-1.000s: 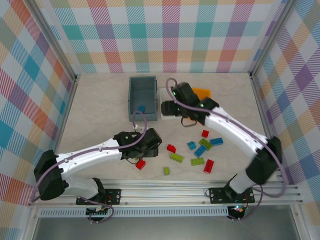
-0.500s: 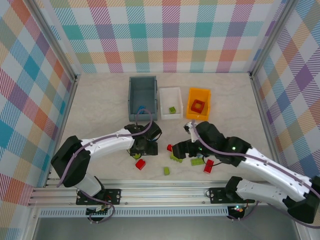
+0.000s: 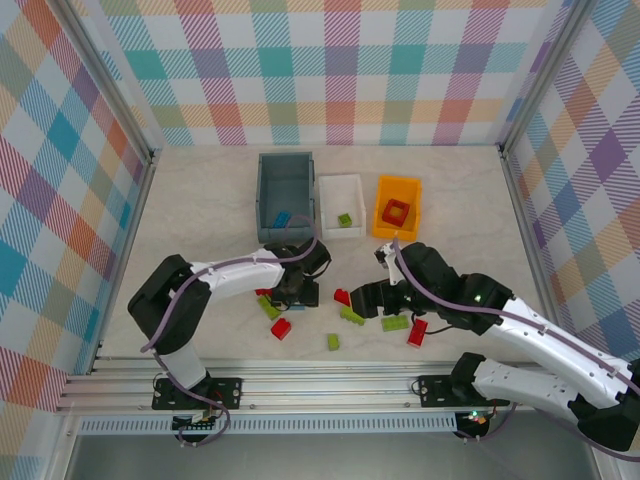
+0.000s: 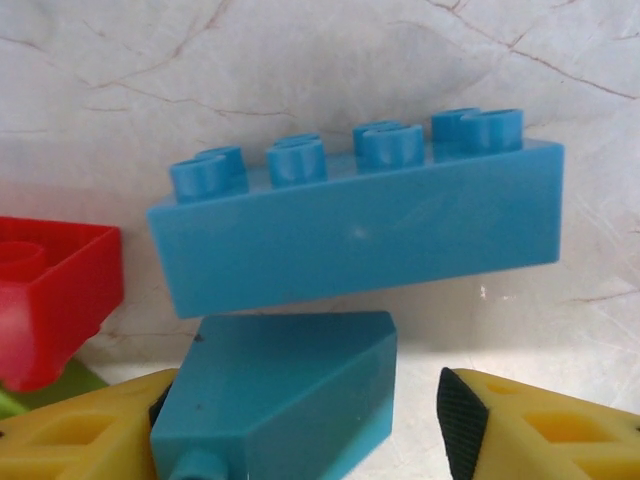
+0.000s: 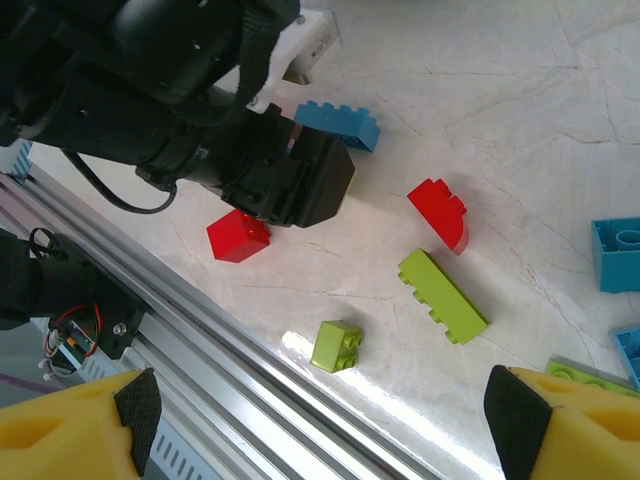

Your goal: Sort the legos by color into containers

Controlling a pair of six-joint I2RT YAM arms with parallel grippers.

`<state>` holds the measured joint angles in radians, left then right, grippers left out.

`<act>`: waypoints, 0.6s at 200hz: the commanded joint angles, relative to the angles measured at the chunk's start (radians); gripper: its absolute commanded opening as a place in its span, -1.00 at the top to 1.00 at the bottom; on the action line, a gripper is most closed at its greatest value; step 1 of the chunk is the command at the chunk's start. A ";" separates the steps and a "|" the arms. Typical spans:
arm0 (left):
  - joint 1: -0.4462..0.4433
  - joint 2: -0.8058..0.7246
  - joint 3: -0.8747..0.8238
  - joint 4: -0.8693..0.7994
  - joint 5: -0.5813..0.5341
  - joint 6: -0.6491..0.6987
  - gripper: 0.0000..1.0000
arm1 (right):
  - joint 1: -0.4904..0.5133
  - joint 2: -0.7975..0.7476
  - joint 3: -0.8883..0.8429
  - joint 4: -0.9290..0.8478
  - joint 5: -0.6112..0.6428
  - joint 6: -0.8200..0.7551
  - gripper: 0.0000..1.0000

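Left tool (image 4: 298, 420): open and low over the tabletop (image 4: 300, 60). A blue wedge (image 4: 275, 385) sat between the fingers, against one with a gap at the other.
Long blue brick (image 4: 360, 230): lay just behind the wedge, beside a red brick (image 4: 50, 290).
Right tool (image 5: 322, 425): open and empty, above a green brick (image 5: 443, 296).
Grey-blue bin (image 3: 263, 195): stood near, beyond your left tool.
Doing it well: you likely needed to centre on the wedge, close squarely and lift straight, leaving the long blue brick undisturbed.
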<state>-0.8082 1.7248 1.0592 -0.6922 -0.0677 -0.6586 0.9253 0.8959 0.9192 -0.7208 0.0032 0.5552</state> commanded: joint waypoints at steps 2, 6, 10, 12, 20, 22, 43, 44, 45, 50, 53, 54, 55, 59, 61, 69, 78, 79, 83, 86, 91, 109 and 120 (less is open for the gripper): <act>0.012 0.028 0.016 0.019 0.016 0.010 -0.24 | 0.005 -0.004 0.025 -0.012 0.009 0.018 -0.72; 0.012 0.030 0.013 0.023 0.017 0.008 -0.21 | 0.006 -0.006 0.024 -0.014 0.010 0.019 -0.72; 0.011 0.031 0.011 0.027 0.017 0.008 -0.17 | 0.006 -0.007 0.023 -0.013 0.013 0.020 -0.72; 0.011 0.033 0.009 0.030 0.016 0.008 -0.16 | 0.006 -0.008 0.023 -0.014 0.015 0.021 -0.72; 0.010 0.035 0.004 0.036 0.013 0.007 -0.07 | 0.005 -0.010 0.021 -0.014 0.018 0.022 -0.71; 0.010 0.035 0.003 0.038 0.013 0.007 -0.06 | 0.005 -0.009 0.021 -0.014 0.018 0.022 -0.71; 0.003 0.033 -0.002 0.055 -0.005 0.007 0.12 | 0.005 -0.008 0.022 -0.010 0.020 0.021 -0.71; 0.002 0.033 -0.001 0.057 -0.005 0.007 0.12 | 0.005 -0.009 0.023 -0.010 0.020 0.021 -0.71; 0.002 0.033 -0.001 0.056 -0.006 0.007 0.13 | 0.005 -0.008 0.023 -0.010 0.020 0.021 -0.71; -0.001 0.033 0.002 0.056 -0.011 0.007 0.16 | 0.005 -0.005 0.024 -0.008 0.021 0.020 -0.71; -0.002 0.032 0.004 0.054 -0.016 0.007 0.17 | 0.005 -0.004 0.024 -0.008 0.020 0.020 -0.71; -0.003 0.032 0.005 0.054 -0.016 0.007 0.18 | 0.005 -0.004 0.025 -0.008 0.020 0.020 -0.71; -0.003 0.032 0.005 0.053 -0.018 0.007 0.18 | 0.006 -0.003 0.025 -0.007 0.020 0.020 -0.71; -0.006 0.029 0.008 0.050 -0.023 0.007 0.21 | 0.005 0.000 0.027 -0.007 0.021 0.018 -0.71; -0.007 0.029 0.009 0.047 -0.028 0.008 0.22 | 0.006 0.002 0.028 -0.006 0.021 0.018 -0.70; -0.012 0.016 0.018 0.033 -0.042 0.005 0.25 | 0.005 0.004 0.034 -0.007 0.024 0.017 -0.70; -0.017 -0.014 0.029 0.012 -0.057 0.003 0.26 | 0.004 0.008 0.042 -0.007 0.028 0.010 -0.70; -0.017 -0.018 0.031 0.009 -0.058 0.002 0.26 | 0.004 0.008 0.043 -0.007 0.029 0.011 -0.69; -0.017 -0.036 0.038 -0.002 -0.061 0.002 0.26 | 0.005 0.009 0.049 -0.009 0.034 0.009 -0.69; -0.016 -0.050 0.048 -0.013 -0.063 0.000 0.26 | 0.005 0.009 0.054 -0.011 0.037 0.007 -0.69; -0.014 -0.073 0.065 -0.034 -0.070 0.001 0.26 | 0.004 0.010 0.061 -0.013 0.044 0.003 -0.69; 0.005 -0.141 0.152 -0.120 -0.097 0.024 0.25 | 0.005 0.021 0.093 0.002 0.064 -0.018 -0.68; 0.034 -0.163 0.215 -0.157 -0.098 0.047 0.25 | 0.005 0.037 0.111 0.027 0.074 -0.034 -0.65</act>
<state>-0.8116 1.6691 1.1320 -0.7433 -0.1173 -0.6544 0.9253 0.9138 0.9668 -0.7246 0.0414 0.5594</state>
